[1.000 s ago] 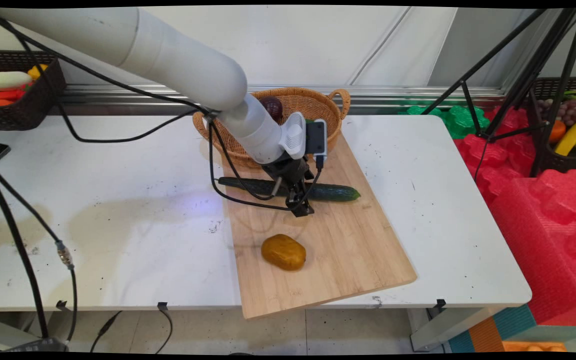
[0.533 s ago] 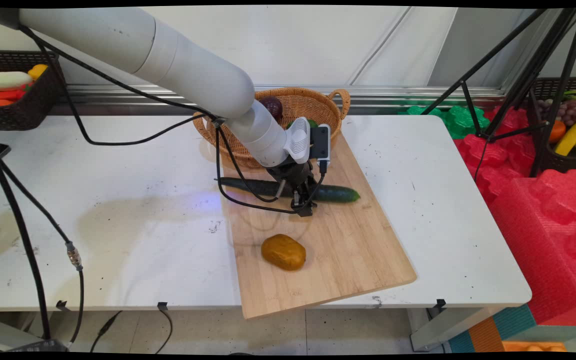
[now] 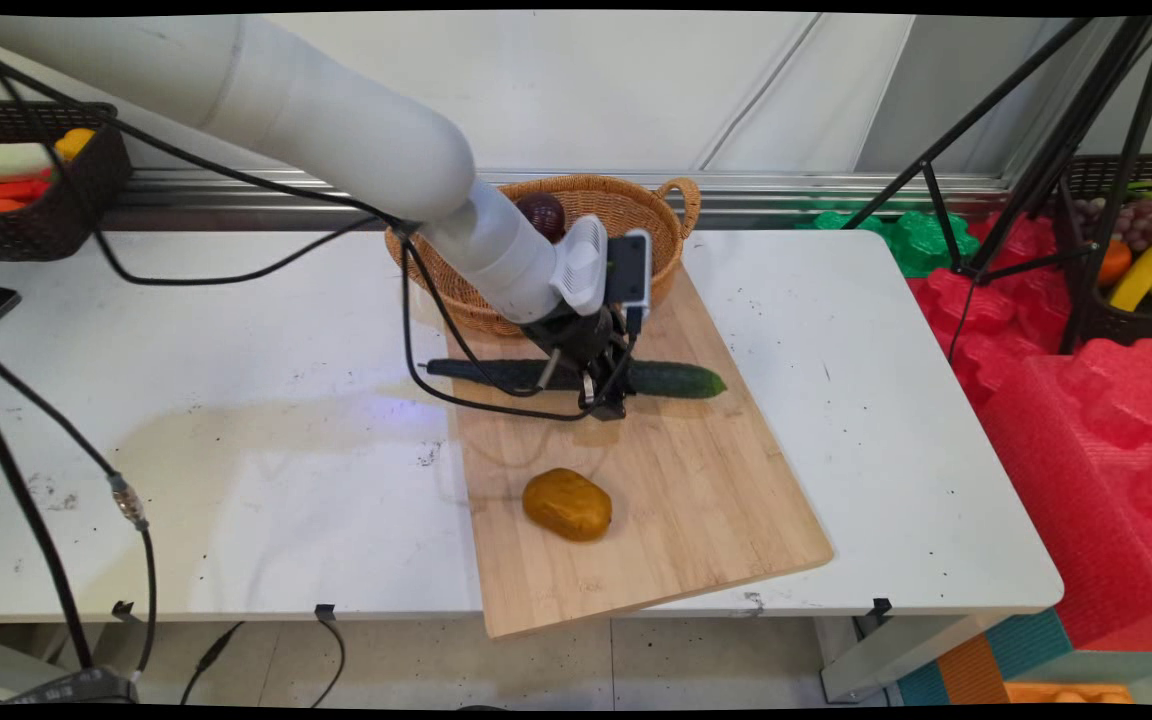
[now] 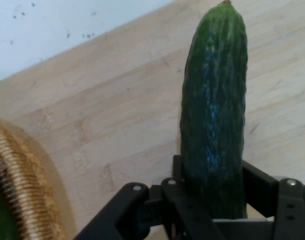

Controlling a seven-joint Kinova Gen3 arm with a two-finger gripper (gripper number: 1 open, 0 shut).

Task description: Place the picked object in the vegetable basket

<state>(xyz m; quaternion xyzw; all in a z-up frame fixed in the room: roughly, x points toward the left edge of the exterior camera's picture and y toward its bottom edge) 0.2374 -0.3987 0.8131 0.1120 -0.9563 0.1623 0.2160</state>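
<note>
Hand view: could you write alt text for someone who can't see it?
A long dark green cucumber runs up the picture from between the black gripper fingers, which close on its sides, over a pale wooden cutting board. The rim of a wicker basket shows at lower left, and white table at upper left.

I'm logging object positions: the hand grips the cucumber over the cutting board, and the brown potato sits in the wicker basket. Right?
Not quite. The hand does grip the cucumber, but the main view shows the potato lying on the cutting board, not in the basket.
</note>
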